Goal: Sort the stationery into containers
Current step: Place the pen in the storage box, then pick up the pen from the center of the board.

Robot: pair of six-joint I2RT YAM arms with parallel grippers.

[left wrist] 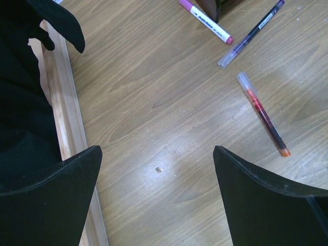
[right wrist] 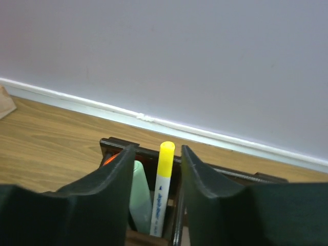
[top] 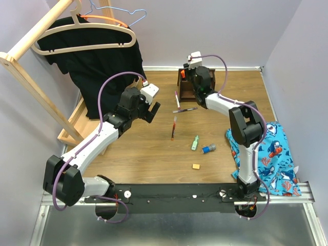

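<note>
So, left gripper hangs wide open and empty, red pen lying flat just right of it. Looks light, stiff, slick plastic, probably rolls, so I'd pinch mid-barrel. Right gripper, open only a little, straddles a yellow highlighter standing in the brown organizer, not touching it.

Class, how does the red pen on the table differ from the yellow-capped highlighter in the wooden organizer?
The red pen lies flat on the table; the yellow highlighter stands upright in the organizer. The red pen has a dark red barrel and clear cap; the yellow highlighter a white barrel and yellow cap. No gripper holds the red pen; the yellow highlighter sits between the right gripper's open fingers. Both are capped.
</note>
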